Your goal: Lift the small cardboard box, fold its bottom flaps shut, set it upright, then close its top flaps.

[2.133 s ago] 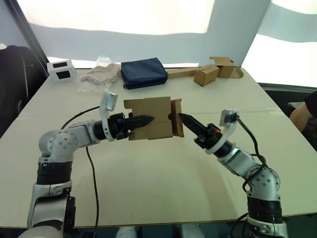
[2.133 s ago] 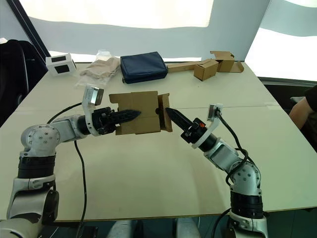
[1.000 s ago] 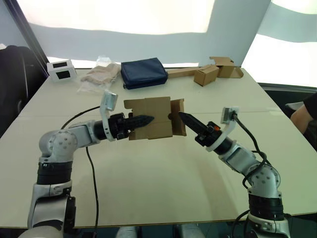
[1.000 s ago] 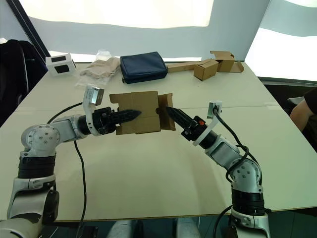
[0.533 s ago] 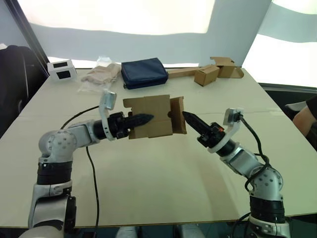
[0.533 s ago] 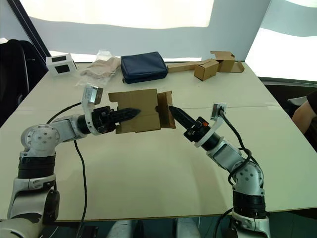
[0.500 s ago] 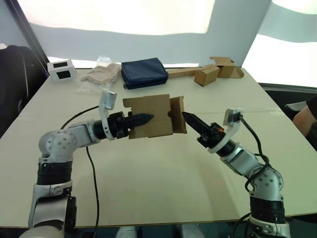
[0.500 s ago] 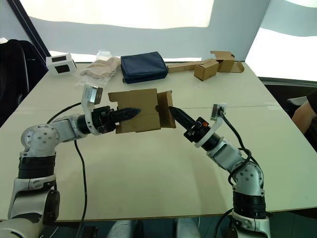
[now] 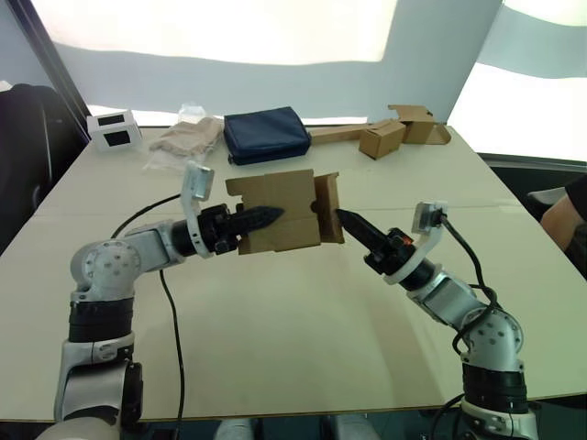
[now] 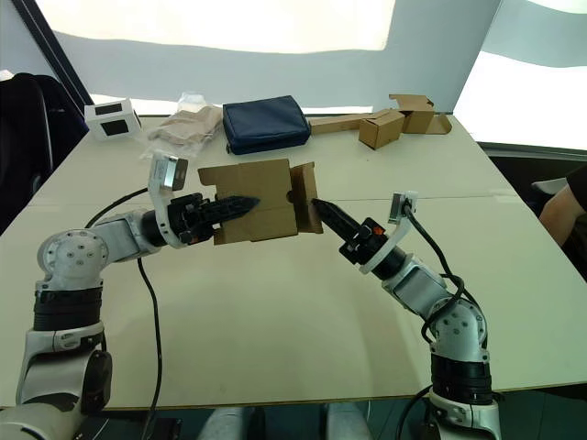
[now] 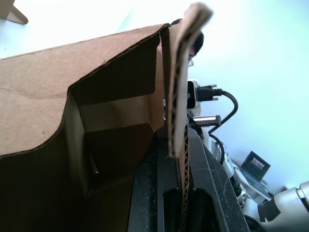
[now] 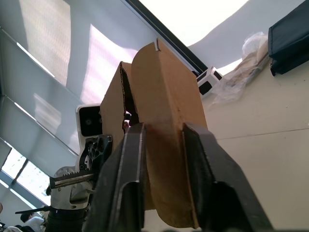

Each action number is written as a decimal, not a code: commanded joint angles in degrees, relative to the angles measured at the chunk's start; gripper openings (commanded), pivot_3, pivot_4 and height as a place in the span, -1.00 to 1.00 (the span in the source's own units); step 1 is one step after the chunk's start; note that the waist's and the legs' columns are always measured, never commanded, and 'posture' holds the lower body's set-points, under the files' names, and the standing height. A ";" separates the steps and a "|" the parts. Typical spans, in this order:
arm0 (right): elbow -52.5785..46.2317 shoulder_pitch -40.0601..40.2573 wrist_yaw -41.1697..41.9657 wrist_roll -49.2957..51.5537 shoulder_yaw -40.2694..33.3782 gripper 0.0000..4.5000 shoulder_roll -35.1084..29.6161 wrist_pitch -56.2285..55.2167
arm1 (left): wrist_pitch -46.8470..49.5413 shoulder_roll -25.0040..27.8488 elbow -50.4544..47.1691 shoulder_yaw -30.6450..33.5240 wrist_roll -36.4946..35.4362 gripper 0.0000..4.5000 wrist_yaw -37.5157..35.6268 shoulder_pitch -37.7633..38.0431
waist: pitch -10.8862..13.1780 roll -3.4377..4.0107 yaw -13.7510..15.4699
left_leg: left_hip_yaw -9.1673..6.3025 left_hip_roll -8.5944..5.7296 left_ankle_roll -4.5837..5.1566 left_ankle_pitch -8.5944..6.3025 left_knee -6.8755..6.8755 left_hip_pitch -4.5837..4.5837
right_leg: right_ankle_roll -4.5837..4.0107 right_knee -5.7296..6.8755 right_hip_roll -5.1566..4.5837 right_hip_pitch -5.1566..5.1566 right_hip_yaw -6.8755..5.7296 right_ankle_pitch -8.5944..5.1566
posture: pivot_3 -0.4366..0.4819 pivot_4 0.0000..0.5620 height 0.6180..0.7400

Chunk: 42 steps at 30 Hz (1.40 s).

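Mid-frame, the left gripper (image 9: 271, 215) clamps the box (image 9: 280, 211) above the table (image 9: 275, 339) — the right gripper (image 9: 343, 218) touches its flap. Pouch (image 9: 266, 135), cartons (image 9: 394, 131) and a white box (image 9: 112, 128) lie along the top.

person (image 9: 566, 213) cut off by frame edge

Pale table (image 9: 275, 348) carries a row of items along its far edge. From the robot's left: white box with dark windows (image 9: 111, 128), then a crumpled clear plastic bag holding tan material (image 9: 183, 139), then a dark blue pouch (image 9: 266, 135) lying flat just beside the bag. Farther right, a long flat cardboard strip (image 9: 335, 134) runs to a small brown carton (image 9: 382, 139), with an open-flapped brown carton (image 9: 417, 124) close behind it; dark bag (image 9: 26, 156) off the table's left edge.
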 commanded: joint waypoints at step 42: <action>-9.63 -5.19 2.43 -28.08 11.25 -0.97 -2.23 -10.70 | -3.16 -2.25 0.37 -0.34 1.03 -1.00 1.05 -3.69 | 0.00 0.00 0.05 | 0.01 -0.01 0.00 0.00 -0.01 -0.01 | -0.08 -0.04 0.00 0.00 0.00 -0.04 | -0.05 -0.47 1.00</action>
